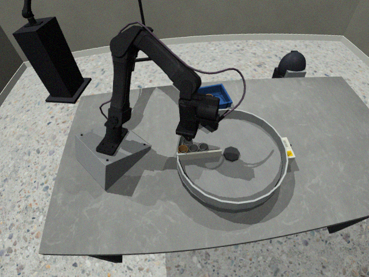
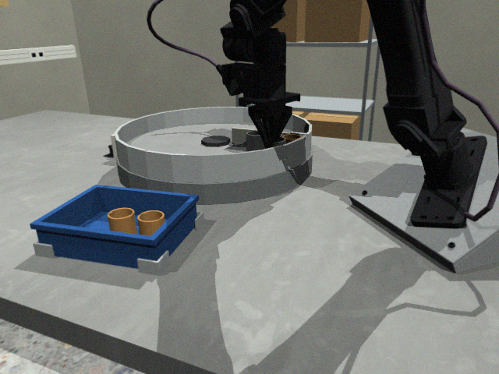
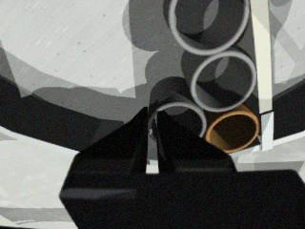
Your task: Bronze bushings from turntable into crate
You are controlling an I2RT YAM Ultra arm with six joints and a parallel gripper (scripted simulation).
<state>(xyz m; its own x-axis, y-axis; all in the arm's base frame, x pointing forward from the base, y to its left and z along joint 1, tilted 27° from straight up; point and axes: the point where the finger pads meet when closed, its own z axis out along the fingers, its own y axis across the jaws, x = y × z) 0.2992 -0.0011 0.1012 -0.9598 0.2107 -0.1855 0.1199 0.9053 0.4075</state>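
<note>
My gripper points down inside the turntable. Its narrowly spaced fingers are shut on the wall of the nearest steel bushing, one finger reaching inside it. This bushing stands upright and low in the turntable. Two more steel bushings stand in a row along the divider. A bronze bushing stands at the outer end, beside the held bushing and against the divider. Two bronze bushings stand in the blue crate.
The pale divider runs from the turntable's rim toward the dark hub. The raised rim surrounds the bushings' outer side. The crate sits outside the rim, held by small grey corner brackets. The arm's wedge base stands beside the turntable.
</note>
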